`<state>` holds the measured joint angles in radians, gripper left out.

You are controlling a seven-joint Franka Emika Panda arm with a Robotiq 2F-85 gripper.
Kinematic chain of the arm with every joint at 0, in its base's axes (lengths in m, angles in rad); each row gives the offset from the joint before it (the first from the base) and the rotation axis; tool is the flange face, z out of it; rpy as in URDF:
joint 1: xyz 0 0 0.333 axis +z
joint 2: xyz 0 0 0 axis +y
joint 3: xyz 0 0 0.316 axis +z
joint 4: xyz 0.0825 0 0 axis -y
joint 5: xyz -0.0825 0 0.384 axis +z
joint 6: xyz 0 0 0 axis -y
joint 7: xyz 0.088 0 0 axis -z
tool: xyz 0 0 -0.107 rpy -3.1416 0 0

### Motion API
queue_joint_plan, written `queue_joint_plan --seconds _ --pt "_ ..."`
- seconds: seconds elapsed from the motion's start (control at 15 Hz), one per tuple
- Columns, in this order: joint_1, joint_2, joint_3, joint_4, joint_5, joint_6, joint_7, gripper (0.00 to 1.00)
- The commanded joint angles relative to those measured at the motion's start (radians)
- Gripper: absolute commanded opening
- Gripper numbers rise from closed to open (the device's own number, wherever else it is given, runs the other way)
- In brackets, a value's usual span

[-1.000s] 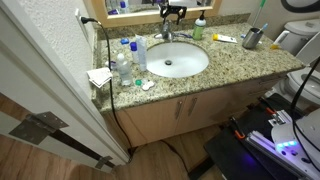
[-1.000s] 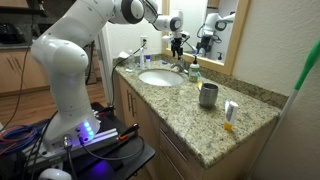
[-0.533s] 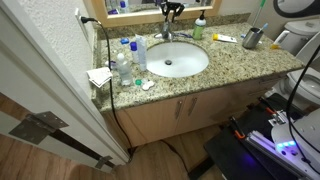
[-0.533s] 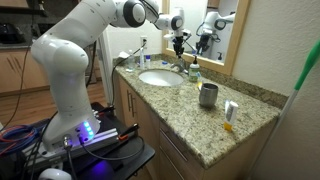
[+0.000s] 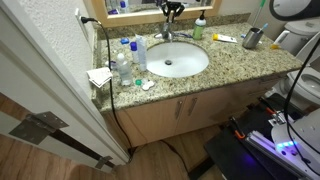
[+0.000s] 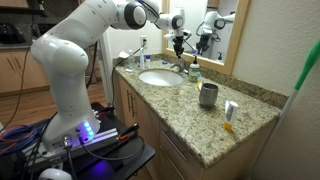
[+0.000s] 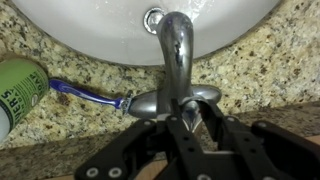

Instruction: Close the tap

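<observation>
The tap (image 7: 175,50) is a small chrome faucet at the back rim of the white oval basin (image 7: 100,30), with its spout curving over the bowl. My gripper (image 7: 194,122) stands directly behind the spout, and its black fingers are shut on the tap's metal handle, which shows as a shiny sliver between the tips. In both exterior views the gripper (image 5: 169,18) (image 6: 178,46) hangs straight down over the tap (image 5: 166,34) (image 6: 184,64) in front of the mirror. No water stream is visible.
A green-capped soap bottle (image 5: 199,29) (image 7: 15,90) and a blue toothbrush (image 7: 85,93) lie beside the tap. Clear bottles with blue caps (image 5: 125,62) and a white cloth (image 5: 99,76) crowd one counter end. A metal cup (image 5: 252,38) (image 6: 208,95) stands at the other.
The jaws have gone from open to shut on the tap's handle. The arm has hardly moved.
</observation>
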<state>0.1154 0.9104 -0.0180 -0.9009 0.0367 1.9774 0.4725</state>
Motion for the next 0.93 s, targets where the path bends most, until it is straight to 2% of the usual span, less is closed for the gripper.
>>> queue_joint_plan --seconds 0.0,0.6,0.67,0.73,0.87 --pt "0.015 0.005 -0.016 0.014 -0.005 -0.13 0.018 0.07" --pt "0.026 0.024 -0.019 -0.063 -0.024 -0.068 0.044 0.07" --pt "0.023 0.015 -0.014 -0.067 -0.017 -0.079 0.047 0.54" --pt "0.024 -0.002 -0.014 -0.077 -0.019 -0.091 0.047 0.56" --pt "0.022 -0.047 -0.004 -0.126 -0.014 -0.116 0.033 0.69"
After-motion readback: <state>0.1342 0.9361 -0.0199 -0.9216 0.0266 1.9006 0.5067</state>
